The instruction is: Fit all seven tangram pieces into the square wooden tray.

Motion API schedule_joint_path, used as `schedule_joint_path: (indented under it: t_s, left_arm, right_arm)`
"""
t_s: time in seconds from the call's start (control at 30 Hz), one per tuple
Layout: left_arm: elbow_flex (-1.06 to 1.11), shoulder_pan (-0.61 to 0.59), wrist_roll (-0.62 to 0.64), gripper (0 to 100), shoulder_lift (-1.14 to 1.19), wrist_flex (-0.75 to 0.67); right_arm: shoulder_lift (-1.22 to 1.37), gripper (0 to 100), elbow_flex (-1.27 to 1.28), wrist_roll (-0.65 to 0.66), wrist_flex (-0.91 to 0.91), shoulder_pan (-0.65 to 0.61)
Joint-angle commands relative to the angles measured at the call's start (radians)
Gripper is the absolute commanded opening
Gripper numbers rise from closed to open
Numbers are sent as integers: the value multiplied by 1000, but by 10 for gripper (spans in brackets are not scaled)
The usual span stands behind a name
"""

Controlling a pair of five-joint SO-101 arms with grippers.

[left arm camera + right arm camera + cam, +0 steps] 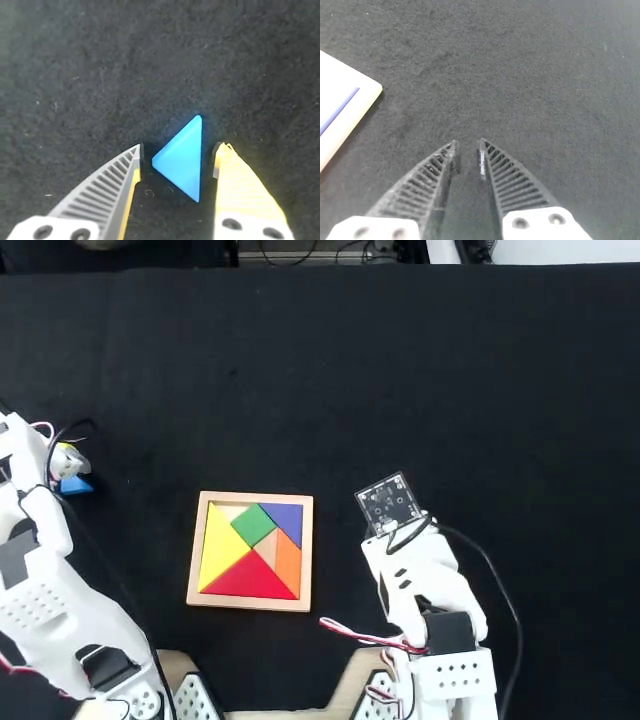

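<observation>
Blue triangle [182, 160] lies flat on the black table [400, 370] at the high view's left edge, between the parted fingers of the left end effector [177, 150]. Right end effector [467, 150], narrowly open and empty, hangs right of the square wooden tray [252, 604].

Even overhead light; black cloth [400, 360] matte, dark. Tray [355, 107] corner glares white. Faint shadow rims blue triangle [182, 157].

Square wooden tray [308, 556]: lay flat on counter [420, 380], holding yellow triangle [218, 546], red triangle [250, 581], green square [254, 524] and orange parallelogram [289, 561]. Blue triangle [182, 158]: flat, well apart.
</observation>
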Motion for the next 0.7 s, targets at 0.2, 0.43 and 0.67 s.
schedule_joint_path:
  t_s: [0.2, 0.43, 0.67]
  left_arm:
    - [-64, -8, -6, 246, -17, -23]
    - [-65, 12, -2, 243, 37, -40]
    - [-77, 21, 0, 242, 41, 40]
  right_arm:
    - [-19, 74, -4, 5, 2, 5]
    - [-19, 74, -4, 5, 2, 5]
    - [-19, 74, -4, 5, 0, 5]
